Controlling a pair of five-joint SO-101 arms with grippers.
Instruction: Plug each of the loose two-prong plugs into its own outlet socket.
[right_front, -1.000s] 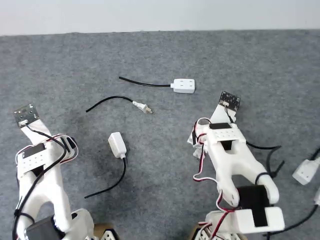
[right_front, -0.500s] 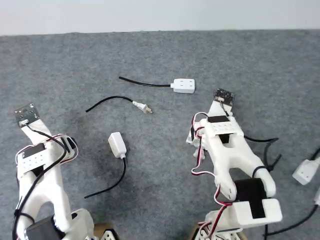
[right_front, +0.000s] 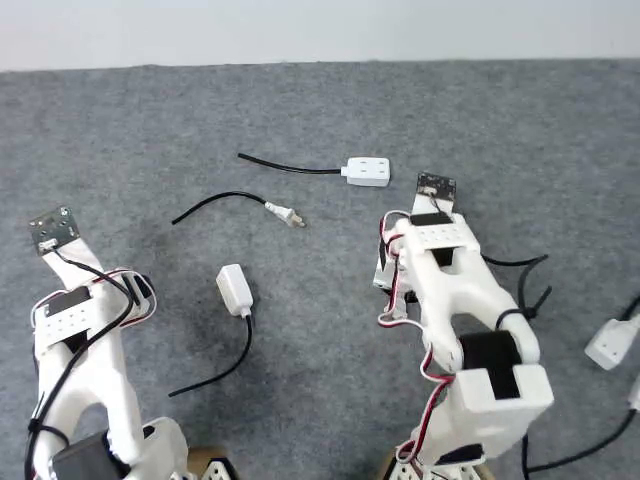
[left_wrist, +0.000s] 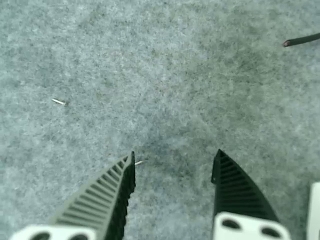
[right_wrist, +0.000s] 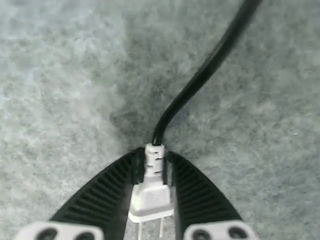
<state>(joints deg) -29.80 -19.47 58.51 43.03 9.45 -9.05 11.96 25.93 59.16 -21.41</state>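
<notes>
One loose plug (right_front: 285, 214) between sockets (right_front: 366, 172) (right_front: 235, 288) (right claw (right_wrist: 152, 156) clamps second plug (right_wrist: 150, 197)).

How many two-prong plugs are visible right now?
2. A loose plug lies on the carpet near the middle; a second plug is clamped in the right gripper. Others may be hidden.

The light is soft and even, falling from overhead onto the grey carpet (right_front: 330, 110). Nothing glares, though the white arm shells (right_front: 455, 290) look bright. Shadows beside the arms are faint. At the right gripper (right_wrist: 152, 155), the plug (right_wrist: 150, 197) and its black cable (right_wrist: 200, 80) cast a dim smudge. Another dull patch lies ahead of the left gripper (left_wrist: 175, 154).
</notes>
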